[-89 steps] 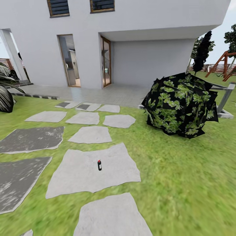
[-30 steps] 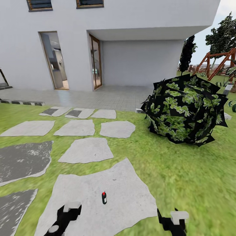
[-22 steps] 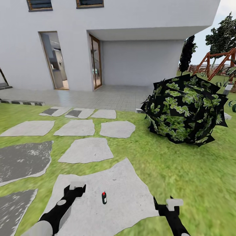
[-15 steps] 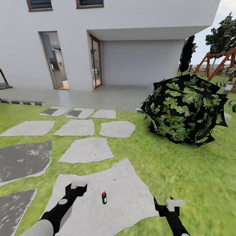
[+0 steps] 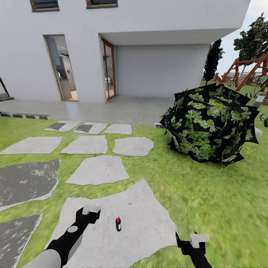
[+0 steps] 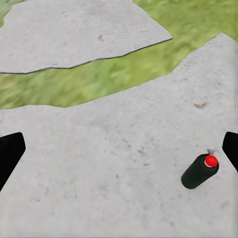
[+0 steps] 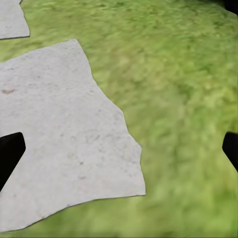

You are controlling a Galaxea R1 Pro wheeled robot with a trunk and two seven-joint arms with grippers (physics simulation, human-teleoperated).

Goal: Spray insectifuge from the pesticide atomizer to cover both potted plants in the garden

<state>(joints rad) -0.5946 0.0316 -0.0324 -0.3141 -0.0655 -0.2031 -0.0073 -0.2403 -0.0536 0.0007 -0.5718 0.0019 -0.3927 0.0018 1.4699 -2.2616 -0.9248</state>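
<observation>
The left tool (image 5: 90, 211) is still held out over the stepping stone (image 5: 141, 208), jaws spread wide and empty. The pesticide atomizer (image 5: 118, 224) stands at its 3 o'clock, still too far below for grasping. The right tool (image 5: 196, 238), also open, hangs back above grass.

atomizer (image 5: 118, 224) upright on stepping stone (image 5: 145, 223), left gripper (image 5: 91, 210) near

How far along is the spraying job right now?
Early. The spray bottle stands ungrabbed on the stepping stone. The left claw hovers open beside it, and the right claw is open over the grass. Still left: grabbing it and spraying both plants.
</observation>
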